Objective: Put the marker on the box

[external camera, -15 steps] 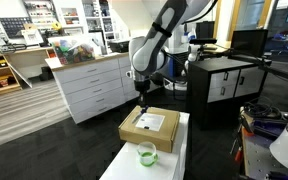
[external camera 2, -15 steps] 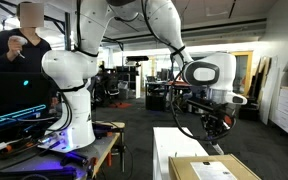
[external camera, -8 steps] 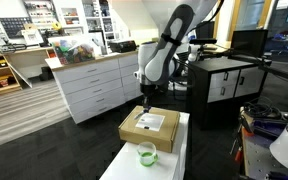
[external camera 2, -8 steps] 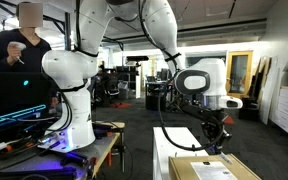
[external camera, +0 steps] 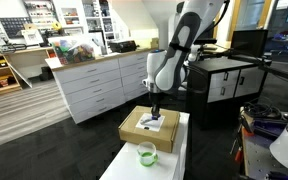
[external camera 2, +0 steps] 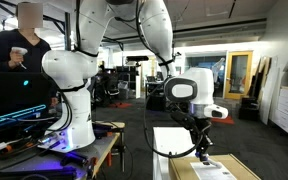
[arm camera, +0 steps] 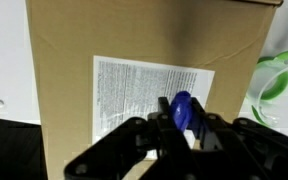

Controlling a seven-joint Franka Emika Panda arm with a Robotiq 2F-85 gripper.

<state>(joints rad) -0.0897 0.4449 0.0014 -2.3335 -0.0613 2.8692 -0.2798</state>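
Note:
The tan cardboard box (external camera: 149, 127) with a white label (arm camera: 149, 92) lies on the white table; it also shows in an exterior view (external camera 2: 214, 168) and fills the wrist view (arm camera: 74, 60). My gripper (arm camera: 180, 124) is shut on the blue marker (arm camera: 181, 108), which points down over the label's lower right part. In an exterior view my gripper (external camera: 155, 112) hangs just above the box top, and in another exterior view my gripper (external camera 2: 202, 152) hovers close over the box's far edge. I cannot tell whether the marker tip touches the label.
A translucent green cup (external camera: 146, 154) stands on the white table (external camera: 169, 160) in front of the box, also at the right in the wrist view (arm camera: 279, 78). White drawer cabinets (external camera: 94, 85) stand behind. A person (external camera 2: 19, 50) stands at a desk.
My gripper has moved with the marker over the box top and has come down lower towards the label.

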